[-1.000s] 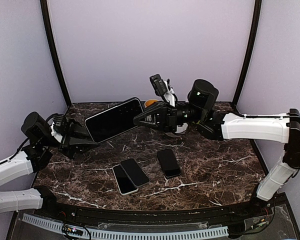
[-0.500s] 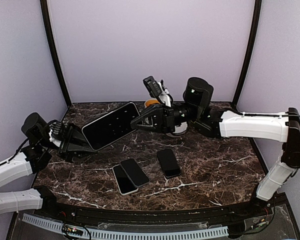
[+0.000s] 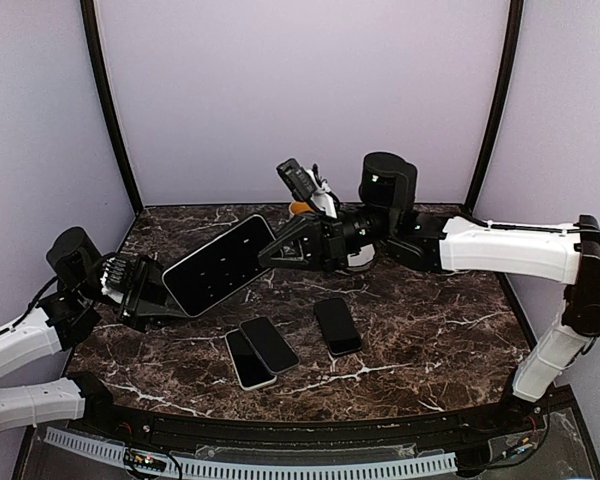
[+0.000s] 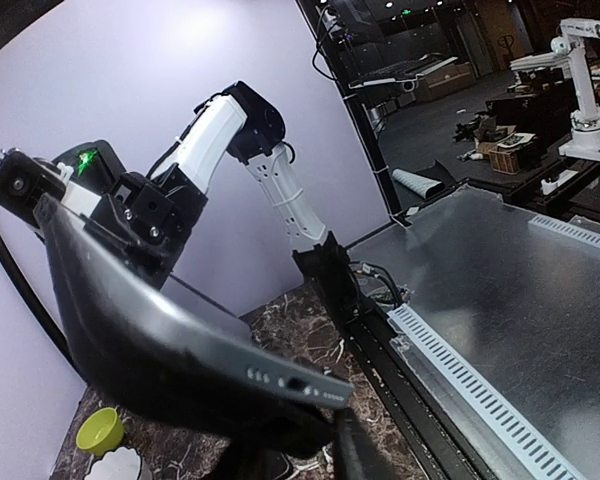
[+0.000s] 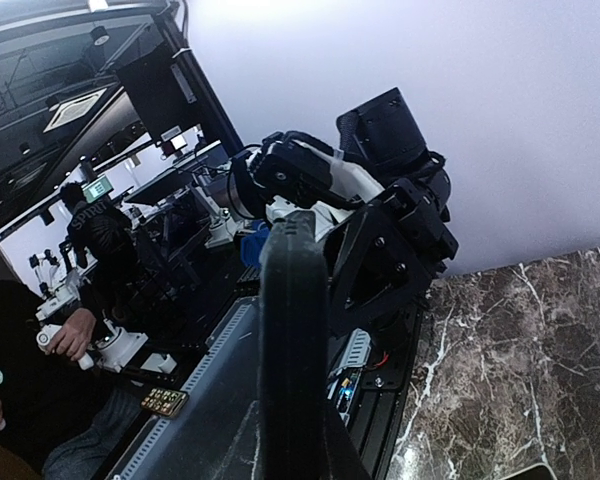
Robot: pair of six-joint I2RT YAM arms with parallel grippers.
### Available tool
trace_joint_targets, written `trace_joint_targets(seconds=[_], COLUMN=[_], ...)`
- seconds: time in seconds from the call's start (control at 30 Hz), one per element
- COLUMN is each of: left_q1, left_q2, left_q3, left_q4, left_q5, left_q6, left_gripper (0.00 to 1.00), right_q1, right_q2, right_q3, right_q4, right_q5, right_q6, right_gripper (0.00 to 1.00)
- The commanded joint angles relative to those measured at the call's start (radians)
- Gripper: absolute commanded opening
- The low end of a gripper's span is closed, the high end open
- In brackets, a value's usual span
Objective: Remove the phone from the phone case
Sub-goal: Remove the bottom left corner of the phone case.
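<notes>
Slanting phone (image 3: 218,264) runs lower-left to upper-right.

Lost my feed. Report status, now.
Left gripper partly open, right gripper shut on cased phone, one each end. Aloft, tilted, no separation visible. Three loose phones on table nearby.
</notes>
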Motion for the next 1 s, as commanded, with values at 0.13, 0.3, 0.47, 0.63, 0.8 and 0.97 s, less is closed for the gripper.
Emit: trace_joint_targets(seconds=[0.13,0.3,0.47,0.63,0.8,0.97], left_q1=[0.000,0.000,0.001,0.000,0.000,0.000], left_q2=[-0.058,-0.079,-0.085,-0.090,-0.083,-0.073], left_q3=[0.014,0.026,0.030,0.031,0.028,0.015], left_q4=[-0.137,-0.257,-0.308,-0.314,-0.308,-0.282], left_q5=[-0.103,-0.167,-0.278,-0.336,-0.324,-0.274], left_q6=[0.126,0.211,0.257,0.270,0.268,0.250], left_gripper=[0.62,0.63,0.61,0.58,0.56,0.53], right_q1=[0.024,-0.021,-0.067,-0.083,-0.083,-0.078], right_q2=[-0.058,-0.116,-0.202,-0.295,-0.346,-0.362], right_q3=[0.046,0.037,-0.015,-0.111,-0.189,-0.267], right_q4=[-0.177,-0.245,-0.338,-0.361,-0.340,-0.230], right_q5=[0.076,0.107,0.174,0.301,0.376,0.414], right_q6=[-0.166,-0.252,-0.430,-0.608,-0.763,-0.848], right_gripper=[0.00,0.00,0.00,0.00,0.00,0.00])
